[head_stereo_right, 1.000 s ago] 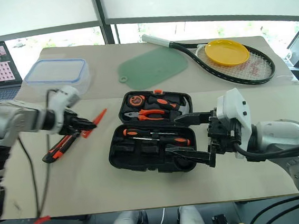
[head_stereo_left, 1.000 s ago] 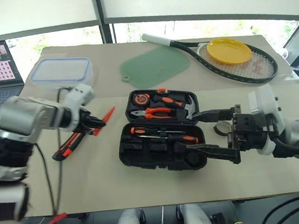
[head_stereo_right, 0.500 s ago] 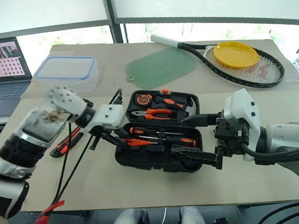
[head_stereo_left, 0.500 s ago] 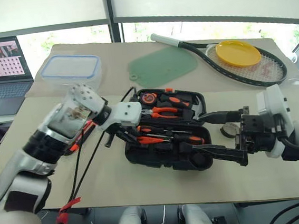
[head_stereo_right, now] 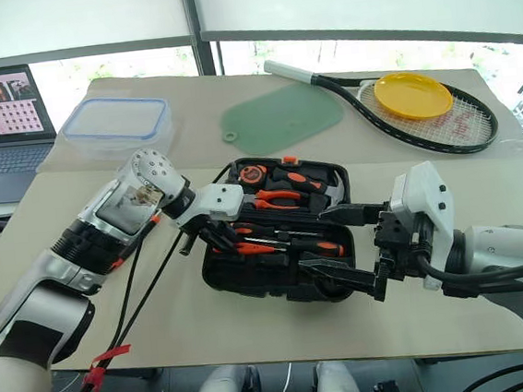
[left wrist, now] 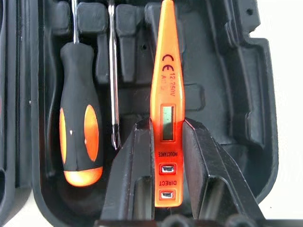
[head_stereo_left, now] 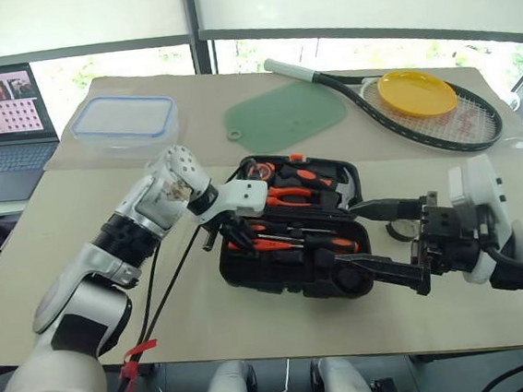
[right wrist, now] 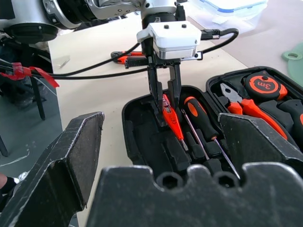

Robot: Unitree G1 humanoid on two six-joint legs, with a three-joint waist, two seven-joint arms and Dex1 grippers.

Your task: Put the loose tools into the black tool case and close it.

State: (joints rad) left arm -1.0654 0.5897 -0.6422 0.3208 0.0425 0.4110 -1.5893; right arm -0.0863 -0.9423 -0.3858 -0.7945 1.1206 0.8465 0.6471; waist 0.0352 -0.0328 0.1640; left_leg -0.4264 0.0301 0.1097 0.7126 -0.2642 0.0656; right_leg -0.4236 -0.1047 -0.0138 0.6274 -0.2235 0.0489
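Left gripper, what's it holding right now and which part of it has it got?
The left gripper pinches the orange tester screwdriver by its butt end, near the buttons, tip aimed into the black tool case. The right gripper holds nothing.

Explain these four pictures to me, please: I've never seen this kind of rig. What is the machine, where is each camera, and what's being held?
This is a humanoid robot with two arms, each ending in a two-fingered black gripper. The two wide pictures come from cameras in its head, looking down over a table. The two close pictures come from cameras on its wrists, looking along the fingers.

On the table lies an open black tool case with pliers and screwdrivers inside. Further back are a clear food box, a green mat, a racket with a yellow plate on it, and a laptop.

The left gripper is shut on an orange tester screwdriver, held over the case's slots. The right gripper is open and holds nothing, near the case's right end.
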